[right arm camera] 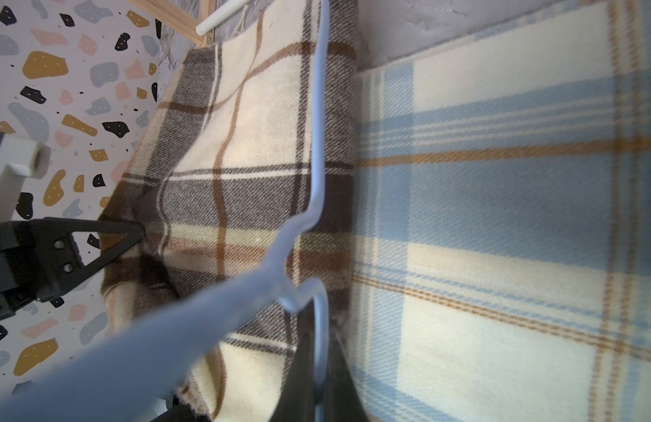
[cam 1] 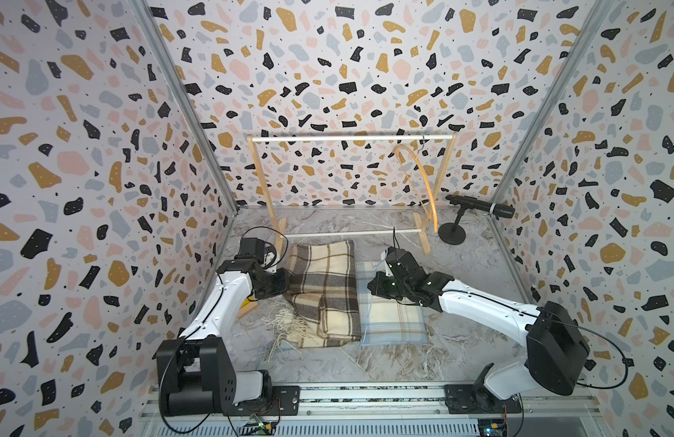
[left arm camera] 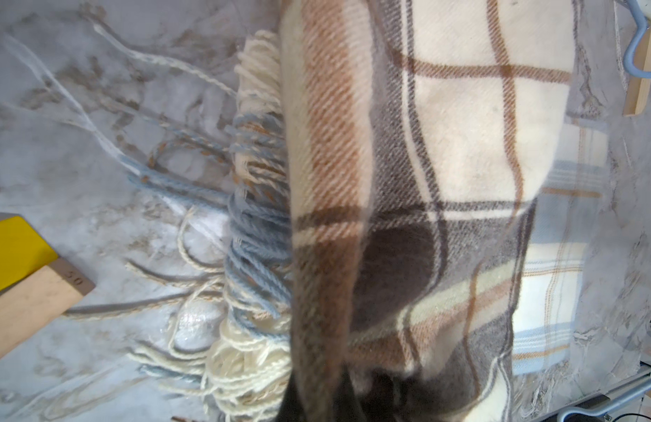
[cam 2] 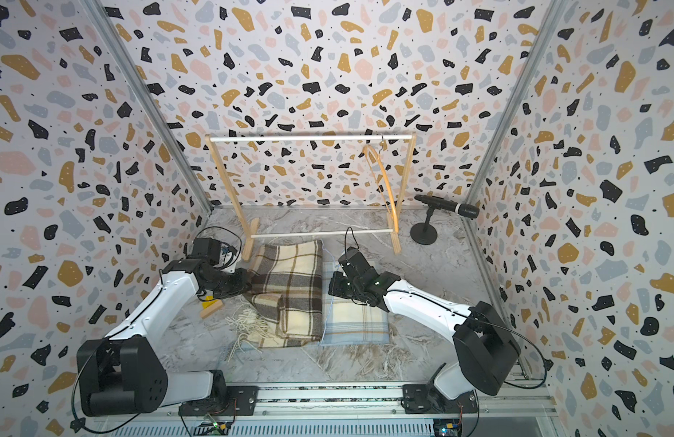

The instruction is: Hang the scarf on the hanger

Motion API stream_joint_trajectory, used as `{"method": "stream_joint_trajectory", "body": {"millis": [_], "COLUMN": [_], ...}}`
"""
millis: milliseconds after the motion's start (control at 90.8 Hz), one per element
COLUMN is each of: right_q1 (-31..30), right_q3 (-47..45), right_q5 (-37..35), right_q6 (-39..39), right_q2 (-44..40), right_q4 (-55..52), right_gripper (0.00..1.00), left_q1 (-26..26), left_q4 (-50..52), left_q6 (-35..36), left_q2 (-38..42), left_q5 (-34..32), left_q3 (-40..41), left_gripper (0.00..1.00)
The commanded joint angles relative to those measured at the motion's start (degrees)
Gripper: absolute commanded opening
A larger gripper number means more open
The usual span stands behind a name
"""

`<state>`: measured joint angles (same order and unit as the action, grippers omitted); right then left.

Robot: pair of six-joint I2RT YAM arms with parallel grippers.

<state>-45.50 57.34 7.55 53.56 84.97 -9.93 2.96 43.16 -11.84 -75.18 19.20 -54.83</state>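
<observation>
A brown plaid scarf (cam 1: 324,287) (cam 2: 286,291) lies folded mid-table, its fringe toward the front. My left gripper (cam 1: 284,283) (left arm camera: 322,402) is shut on its left edge, and the cloth (left arm camera: 444,146) drapes over the fingers. In the right wrist view the left fingertip (right arm camera: 134,232) pinches a bunched fold of the brown scarf (right arm camera: 243,182). A thin blue wire hanger (right arm camera: 318,146) runs above the scarf's right edge, and my right gripper (right arm camera: 318,339) (cam 1: 373,287) is shut on the wire.
A blue plaid scarf (cam 1: 392,321) (right arm camera: 499,219) lies right of the brown one. A wooden rack (cam 1: 350,138) stands behind, with a wooden hanger (cam 1: 418,181) hooked on its rail. A microphone on a stand (cam 1: 479,206) sits at the back right. A yellow-and-wood block (left arm camera: 24,285) lies left.
</observation>
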Motion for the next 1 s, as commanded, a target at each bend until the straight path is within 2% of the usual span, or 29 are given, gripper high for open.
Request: {"method": "stream_joint_trajectory", "body": {"millis": [0, 187, 451, 540, 628, 716, 859, 991], "right_q1": [1.18, 1.20, 1.20, 1.20, 1.20, 1.28, 1.86, 2.80], "right_q3": [-0.20, 0.85, 6.14, 9.47, 13.68, 17.84, 25.77, 32.50], "right_q5": [-4.52, 1.02, 5.46, 6.32, 6.08, 5.28, 6.04, 8.17], "right_q6": [-1.83, -6.85, -10.01, -10.80, -12.07, -13.39, -14.13, -14.24], "right_q2": [-2.60, -4.83, -5.77, -5.87, -5.94, -5.90, -4.66, -3.42], "right_q4": [-1.06, 1.85, -4.71, -8.12, -12.75, -17.11, -22.88, -26.19], "right_gripper": [0.00, 0.00, 0.00, 0.00, 0.00, 0.00, 0.00, 0.00], "left_q1": [0.99, 0.99, 1.32, 1.34, 1.33, 1.35, 0.68, -4.78], "left_q4": [-2.30, -5.63, -7.71, -7.25, -6.35, -5.85, -5.49, -6.91], "left_q6": [-2.47, -5.48, -8.90, -8.89, -8.67, -7.01, -6.40, -8.27], "left_q2": [1.87, -0.44, 1.84, 3.68, 5.31, 6.71, 9.64, 14.89], "left_q5": [-0.93, 1.19, -4.54, -6.67, -7.91, -4.11, 5.72, 11.05], "left_q3": [2.18, 4.47, 5.60, 5.34, 4.60, 2.80, -0.47, -3.55], "left_gripper": [0.00, 0.05, 0.27, 0.37, 0.43, 0.47, 0.53, 0.57]}}
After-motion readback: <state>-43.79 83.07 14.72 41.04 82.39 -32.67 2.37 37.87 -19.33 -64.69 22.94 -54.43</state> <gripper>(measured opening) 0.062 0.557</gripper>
